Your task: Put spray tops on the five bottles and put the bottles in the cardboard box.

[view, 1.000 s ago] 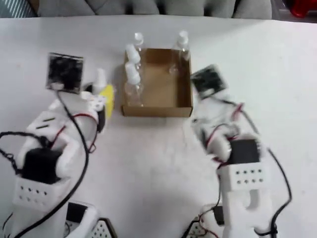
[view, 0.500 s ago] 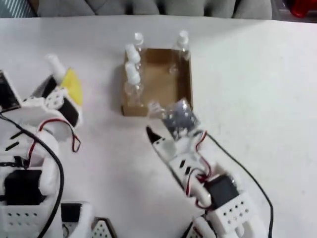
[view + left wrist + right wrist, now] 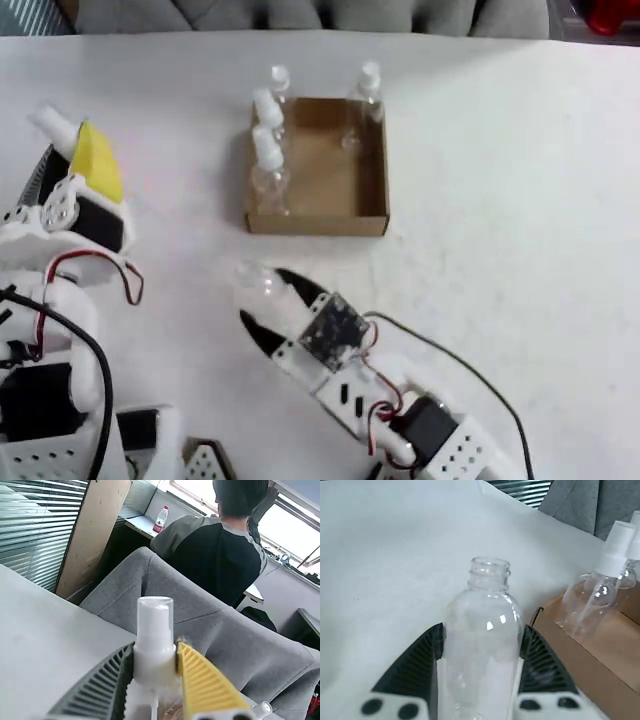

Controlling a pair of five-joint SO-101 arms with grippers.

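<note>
where the table lies nearest the arms' bases, the right gripper (image 3: pixel 265 298) is closed around a clear plastic bottle (image 3: pixel 482 645), its black fingers pressed to both sides of the body. the bottle's threaded neck is bare and open, with no top on it, and it sits in front of the cardboard box (image 3: pixel 315 223), apart from its near wall. farther out on the left side, the left gripper (image 3: pixel 155 649) is clamped on a white spray top (image 3: pixel 155 620). one black finger and one yellow finger squeeze its collar while the capped nozzle sticks out past the fingertips, well apart from the box. farther still, the brown box holds four topped bottles (image 3: pixel 268 180), clear with white sprayers: three along the side nearer the left arm and one at the far opposite corner. that makes five bottles in all, one of them untopped, plus one loose top and one box, on the white table (image 3: pixel 520 150).
</note>
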